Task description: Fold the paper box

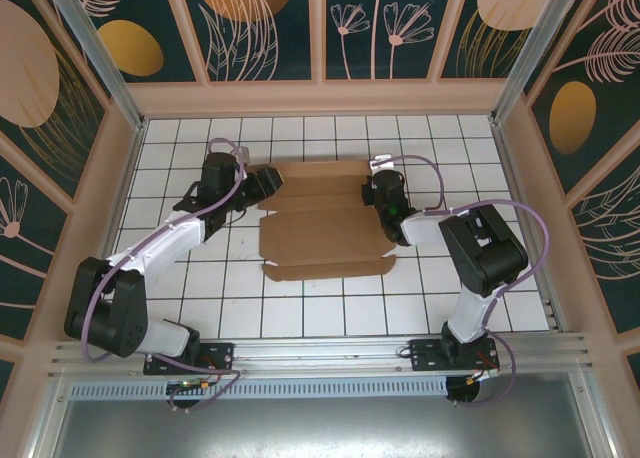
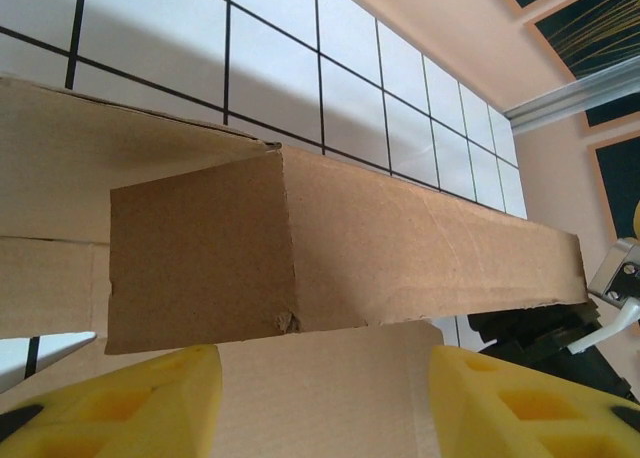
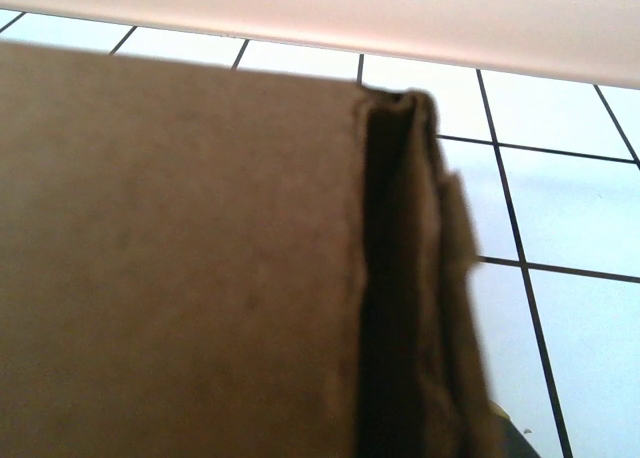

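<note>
The paper box is a brown die-cut sheet lying on the white tiled table, its back wall raised. My left gripper is at the box's back left corner. In the left wrist view its yellow fingers stand apart over a pale flap, behind which the upright wall and a folded end tab rise. My right gripper is at the box's right edge and is shut on a doubled cardboard wall, which hides its fingers in the right wrist view.
Pink side walls enclose the tiled table. An aluminium rail runs along the near edge, by both arm bases. Open tiles lie in front of the box and to either side of it.
</note>
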You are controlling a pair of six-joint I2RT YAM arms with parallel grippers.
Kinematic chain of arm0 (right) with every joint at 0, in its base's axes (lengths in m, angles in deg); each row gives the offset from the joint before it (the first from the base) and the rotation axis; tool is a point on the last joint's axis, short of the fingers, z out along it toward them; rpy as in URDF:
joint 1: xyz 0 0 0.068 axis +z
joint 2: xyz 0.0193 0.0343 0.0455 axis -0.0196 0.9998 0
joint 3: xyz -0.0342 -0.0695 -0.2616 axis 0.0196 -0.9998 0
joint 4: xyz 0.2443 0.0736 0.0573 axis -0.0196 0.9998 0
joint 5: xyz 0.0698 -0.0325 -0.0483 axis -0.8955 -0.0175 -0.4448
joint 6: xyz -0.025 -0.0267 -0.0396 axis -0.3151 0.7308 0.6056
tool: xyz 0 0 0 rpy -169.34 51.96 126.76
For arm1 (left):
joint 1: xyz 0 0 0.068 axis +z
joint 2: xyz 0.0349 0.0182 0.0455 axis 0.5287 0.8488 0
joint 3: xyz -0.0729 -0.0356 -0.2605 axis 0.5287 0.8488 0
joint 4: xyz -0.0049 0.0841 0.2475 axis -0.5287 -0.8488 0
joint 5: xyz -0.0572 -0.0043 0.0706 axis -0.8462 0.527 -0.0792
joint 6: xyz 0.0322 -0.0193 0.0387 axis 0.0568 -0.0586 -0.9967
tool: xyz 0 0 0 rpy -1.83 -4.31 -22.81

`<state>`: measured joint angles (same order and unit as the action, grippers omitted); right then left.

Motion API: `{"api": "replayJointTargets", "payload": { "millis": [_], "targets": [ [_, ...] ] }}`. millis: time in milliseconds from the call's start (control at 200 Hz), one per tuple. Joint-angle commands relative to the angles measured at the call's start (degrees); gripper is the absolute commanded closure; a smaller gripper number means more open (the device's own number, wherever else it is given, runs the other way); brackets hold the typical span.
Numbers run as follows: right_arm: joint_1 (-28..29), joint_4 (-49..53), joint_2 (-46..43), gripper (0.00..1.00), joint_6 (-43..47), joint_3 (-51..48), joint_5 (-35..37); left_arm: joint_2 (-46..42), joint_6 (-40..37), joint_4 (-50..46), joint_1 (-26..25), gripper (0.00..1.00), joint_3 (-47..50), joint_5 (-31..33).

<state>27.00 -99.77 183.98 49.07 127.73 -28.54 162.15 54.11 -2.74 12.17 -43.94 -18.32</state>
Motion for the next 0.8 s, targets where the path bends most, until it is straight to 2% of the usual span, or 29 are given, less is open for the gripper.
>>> {"api": "replayJointTargets", "payload": {
  "millis": [0,120,300,425,570,796],
  "targets": [
    [-0.08,1.75,-2.03,1.00,-0.99,-0.98,-1.77,0.99,-0.57,4.99,0.71,0.43,-1.44,-1.08],
    [-0.23,2.16,-2.28,1.00,-0.98,-0.96,-1.39,0.37,-0.39,5.56,0.91,0.42,-1.56,-2.05],
    [-0.78,2.79,-2.49,1.00,-1.28,-0.87,-1.04,-1.96,-0.92,4.47,1.00,0.34,0.62,-6.00],
    [-0.86,2.85,-2.25,1.00,-1.02,-0.70,-0.57,-6.05,-3.11,-0.77,0.96,0.31,1.34,-4.26],
    [-0.94,2.86,-1.64,1.00,-1.08,-0.43,-0.37,-8.88,-6.66,-7.25,0.98,0.33,-1.51,-2.64],
    [-0.91,2.72,-1.36,1.00,-1.64,-0.43,-0.38,-5.15,-9.63,-11.54,1.28,0.36,-8.09,0.32]
  ]
}}
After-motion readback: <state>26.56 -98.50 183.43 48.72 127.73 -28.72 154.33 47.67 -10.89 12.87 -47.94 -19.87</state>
